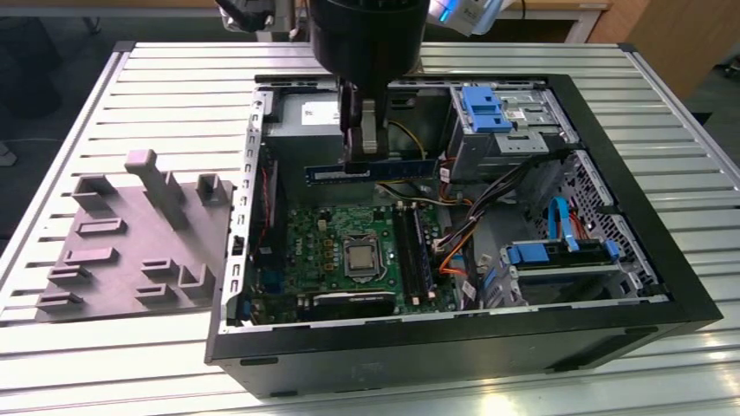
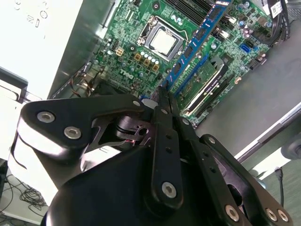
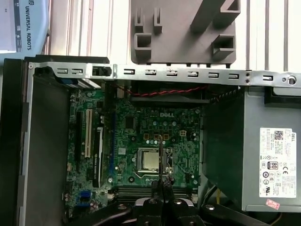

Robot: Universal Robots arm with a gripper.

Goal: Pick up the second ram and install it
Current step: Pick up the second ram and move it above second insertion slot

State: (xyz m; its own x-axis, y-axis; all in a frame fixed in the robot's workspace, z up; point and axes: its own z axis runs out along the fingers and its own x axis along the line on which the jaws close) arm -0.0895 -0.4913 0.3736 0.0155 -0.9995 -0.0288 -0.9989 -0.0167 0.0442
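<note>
Blue along its face, the second ram (image 1: 387, 171) hangs level above the green motherboard (image 1: 307, 243) inside the open computer case (image 1: 463, 347), with the claw (image 1: 363, 159) clamped shut on it and the board clear of the slots below. In the second wrist view a green stick (image 2: 207, 77) seems to sit in one slot, though the angle is poor. A grey moulded holder (image 1: 127, 251) lies on the slatted desk (image 1: 173, 78), at the exterior view's left of the case.
</note>
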